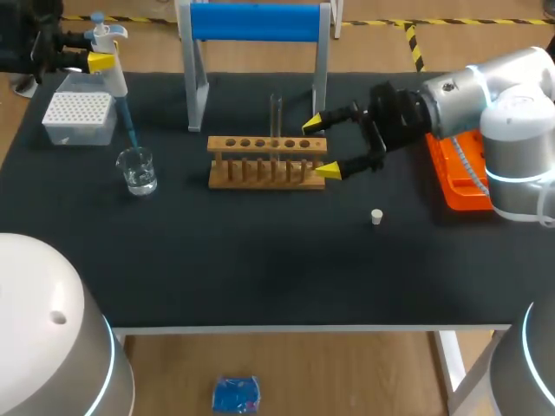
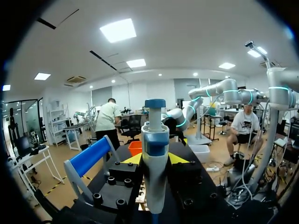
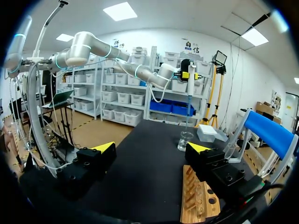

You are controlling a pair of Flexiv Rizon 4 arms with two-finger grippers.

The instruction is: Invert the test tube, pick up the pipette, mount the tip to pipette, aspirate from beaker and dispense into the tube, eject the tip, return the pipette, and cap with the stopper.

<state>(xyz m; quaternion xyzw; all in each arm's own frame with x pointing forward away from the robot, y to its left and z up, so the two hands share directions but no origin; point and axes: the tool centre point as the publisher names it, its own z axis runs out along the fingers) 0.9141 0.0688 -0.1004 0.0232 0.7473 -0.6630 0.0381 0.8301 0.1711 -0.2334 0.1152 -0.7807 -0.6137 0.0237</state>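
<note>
Left claw is pinching the pipette by its upper body. In the left wrist view both yellow fingers press against the pipette's barrel from either side. Straight below that claw, the pipette's tip reaches the mouth of the beaker; can't tell how deep it goes. The tip box sits just beside the beaker, also under the left claw. Right claw is spread wide and holding nothing, at the end of the wooden rack. In the right wrist view the rack lies under one finger, not between the two. The test tube stands upright in the rack, just ahead of the right claw. The stopper lies on the table near the right claw, apart from the rack. The orange tray is under the right arm, behind the claw. From the right claw, the beaker and pipette are well ahead.
</note>
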